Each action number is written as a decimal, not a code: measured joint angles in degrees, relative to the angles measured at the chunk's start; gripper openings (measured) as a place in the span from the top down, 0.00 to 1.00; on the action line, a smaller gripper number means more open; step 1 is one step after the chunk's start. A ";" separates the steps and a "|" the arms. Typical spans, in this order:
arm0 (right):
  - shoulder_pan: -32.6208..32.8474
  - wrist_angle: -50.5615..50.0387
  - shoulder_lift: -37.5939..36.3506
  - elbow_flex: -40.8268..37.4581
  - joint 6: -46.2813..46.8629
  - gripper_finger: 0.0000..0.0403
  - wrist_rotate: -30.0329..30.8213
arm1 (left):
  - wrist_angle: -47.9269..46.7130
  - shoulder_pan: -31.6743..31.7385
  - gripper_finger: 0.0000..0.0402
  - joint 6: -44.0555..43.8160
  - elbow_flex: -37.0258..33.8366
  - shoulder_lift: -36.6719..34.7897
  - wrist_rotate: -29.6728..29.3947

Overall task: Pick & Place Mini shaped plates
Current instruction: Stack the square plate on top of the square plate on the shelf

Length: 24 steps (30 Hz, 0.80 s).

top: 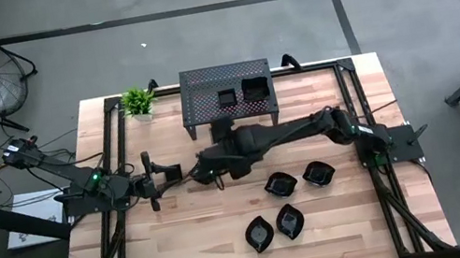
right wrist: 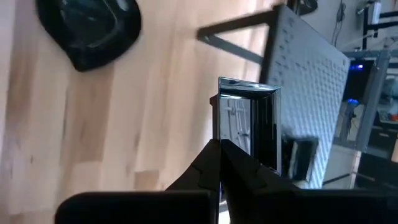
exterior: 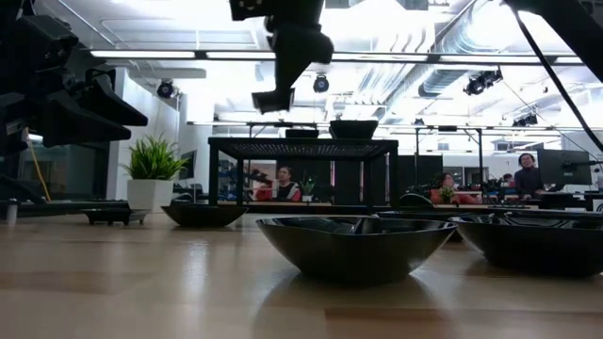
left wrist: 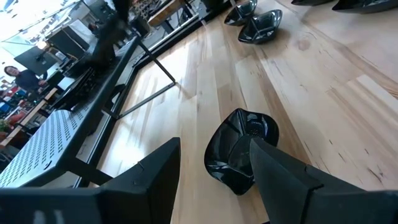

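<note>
My right gripper [top: 208, 167] hangs high over the table's middle, in front of the black perforated stand [top: 228, 101], shut on a glossy square mini plate [right wrist: 249, 118]. Two mini plates [top: 254, 88] sit on the stand's top. Several more rest on the wood at the near right [top: 280, 184]. My left gripper [top: 154, 174] waits open at the left. Another dark mini plate [left wrist: 239, 149] lies on the table just ahead of its fingers, untouched. My right gripper pinches the square plate by one edge of its rim [right wrist: 224, 140] between its two fingers. The rest of the plate sticks out past the fingertips, roughly level. The fingers slant downward. The plate is lifted well clear of the table [exterior: 273, 99].
A small potted plant [top: 138, 101] stands at the far left corner beside the stand. Black frame rails [top: 114, 168] run along the table's left and right sides. Bare wood lies at the near left [top: 176, 252]. People sit in the room beyond the table [exterior: 283, 179].
</note>
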 joint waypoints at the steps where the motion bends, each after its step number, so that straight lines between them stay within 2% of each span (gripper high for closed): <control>1: -0.51 -0.36 -0.53 0.00 0.16 1.00 0.05 | 0.01 0.00 0.53 0.01 0.00 0.00 0.01; 14: -7.25 -2.82 -3.55 0.00 -3.30 1.00 0.00 | -0.01 -0.01 0.53 0.01 0.00 0.02 0.00; 24: -9.26 -3.03 -3.55 0.00 -3.72 1.00 0.25 | -0.01 0.00 0.53 0.00 0.00 0.02 0.01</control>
